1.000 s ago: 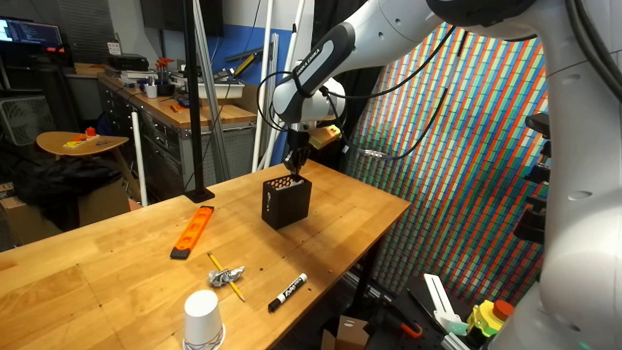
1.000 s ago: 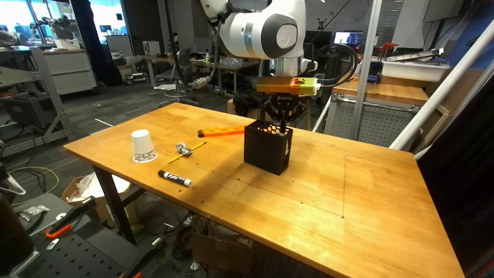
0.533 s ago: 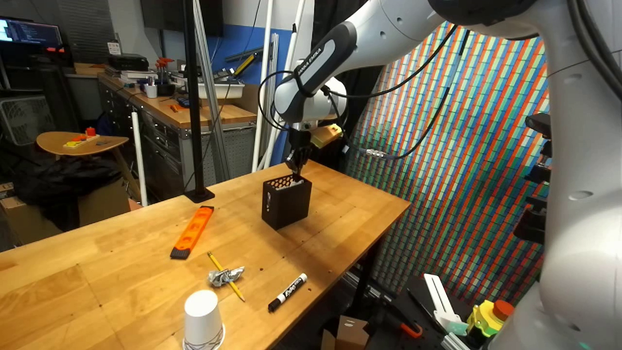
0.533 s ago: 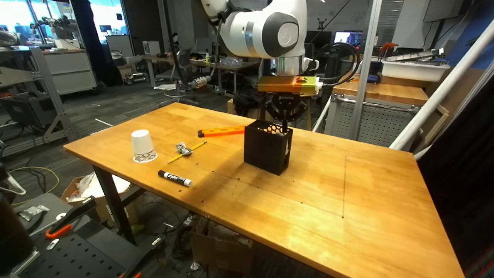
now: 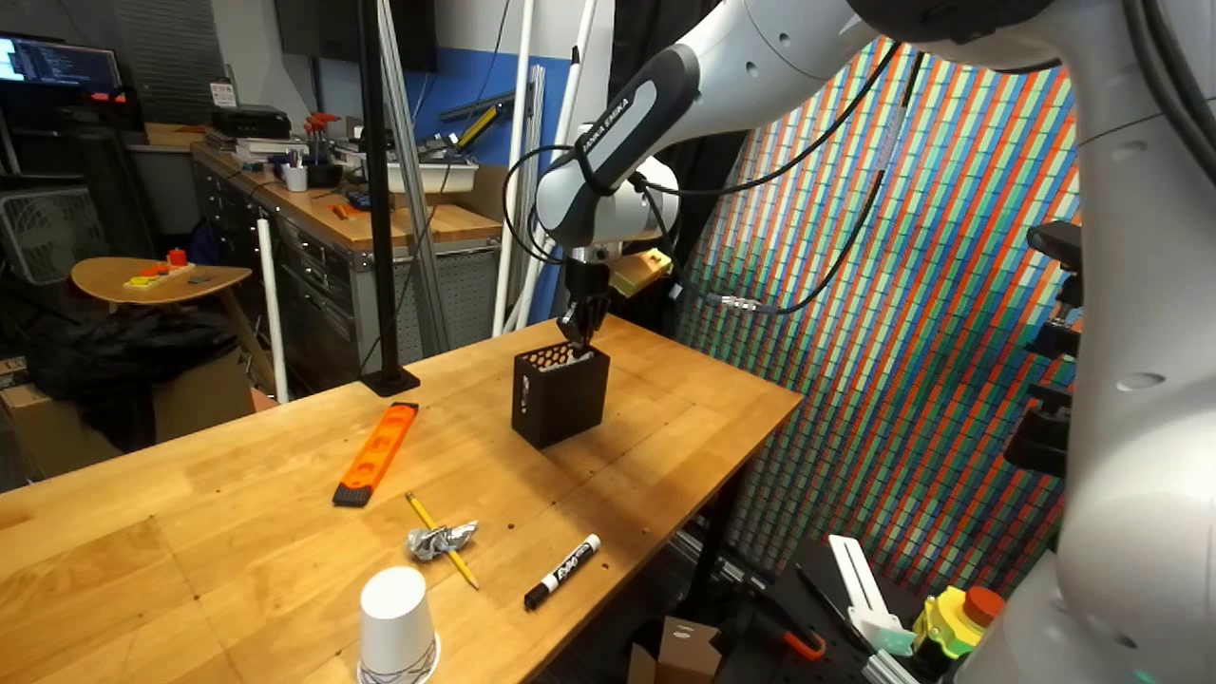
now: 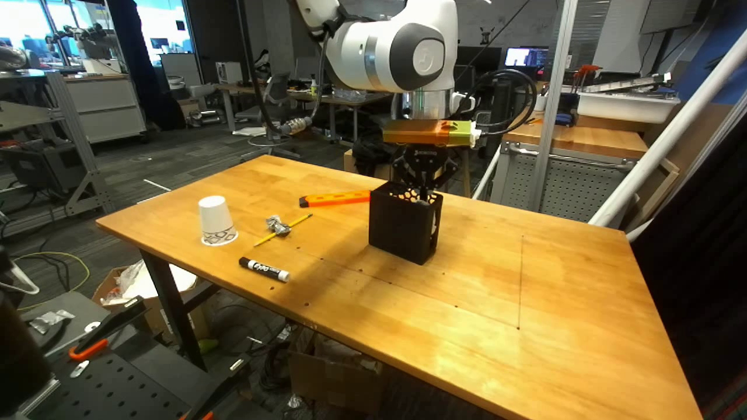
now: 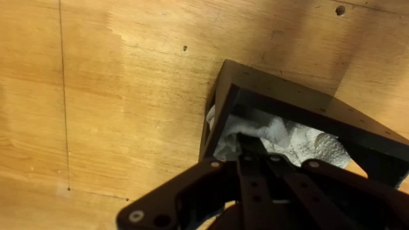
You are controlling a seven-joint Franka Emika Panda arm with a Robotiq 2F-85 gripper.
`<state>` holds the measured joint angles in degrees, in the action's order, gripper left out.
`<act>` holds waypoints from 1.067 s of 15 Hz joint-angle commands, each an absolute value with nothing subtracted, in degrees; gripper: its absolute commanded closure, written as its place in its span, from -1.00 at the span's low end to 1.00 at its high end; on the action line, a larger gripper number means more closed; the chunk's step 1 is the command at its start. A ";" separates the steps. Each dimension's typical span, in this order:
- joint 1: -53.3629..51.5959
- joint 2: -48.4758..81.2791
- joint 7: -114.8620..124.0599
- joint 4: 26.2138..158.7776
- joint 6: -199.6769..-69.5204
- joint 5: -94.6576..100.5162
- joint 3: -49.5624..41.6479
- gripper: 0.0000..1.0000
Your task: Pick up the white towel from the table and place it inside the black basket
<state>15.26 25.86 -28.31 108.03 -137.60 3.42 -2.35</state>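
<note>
The black basket (image 5: pixel 560 404) stands upright on the light-wood table (image 5: pixel 684 380); it shows in an exterior view (image 6: pixel 400 227) and the wrist view (image 7: pixel 284 88). The white towel (image 7: pixel 300 140) lies rumpled inside the basket. A bit of it shows at the basket's mouth in an exterior view (image 5: pixel 567 361), and some shows through the open side. My gripper (image 7: pixel 249 140) is above the basket, with its fingertips down inside the mouth near one end, against the towel. The fingers are together, with no cloth visible between them. The gripper also shows in both exterior views (image 5: pixel 582 342) (image 6: pixel 423 195).
An orange tool (image 5: pixel 377 454) lies beside the basket. A yellow pencil (image 5: pixel 463 568) with crumpled foil (image 5: pixel 440 541), a black marker (image 5: pixel 562 572) and an upside-down white cup (image 5: pixel 394 617) are farther along the table. A black post (image 5: pixel 380 237) stands at the table's edge.
My gripper has moved slightly lower and a little sideways over the basket, toward its middle. The basket and the towel in it look unchanged.
</note>
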 commanded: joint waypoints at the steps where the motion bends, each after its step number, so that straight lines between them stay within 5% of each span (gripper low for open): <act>1: 14.43 22.99 -28.57 111.05 -137.31 4.31 -2.60 0.96; 16: 14.44 25.73 -28.31 110.95 -136.43 1.97 -1.09 0.96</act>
